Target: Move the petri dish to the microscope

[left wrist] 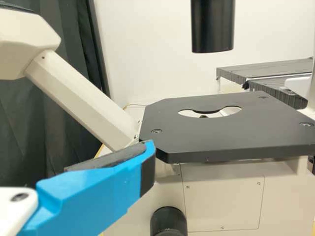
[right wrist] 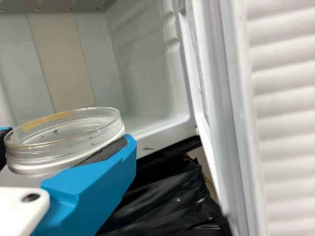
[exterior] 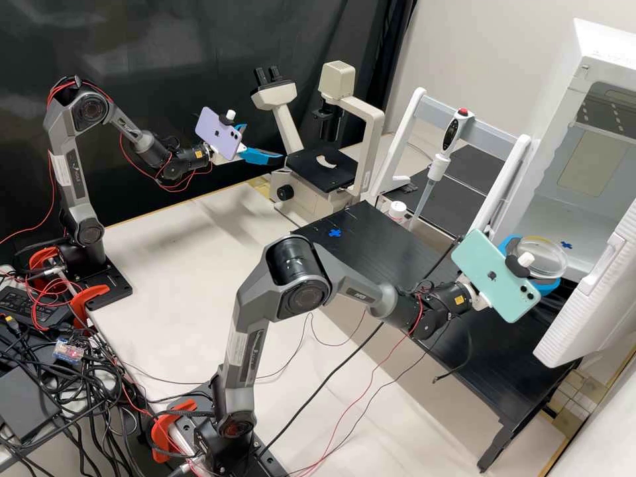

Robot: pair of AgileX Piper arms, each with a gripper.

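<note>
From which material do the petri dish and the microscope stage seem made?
The petri dish looks like clear, glossy plastic, perhaps glass: its wall is see-through and its rim shines. The microscope stage looks like metal painted matt black, from its dull, even surface and inset screws, though hard plastic is possible.

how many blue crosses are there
2: one blue cross on the black table, toward the microscope; another on the open white cabinet's floor, beyond the petri dish. Others may be hidden.
</note>
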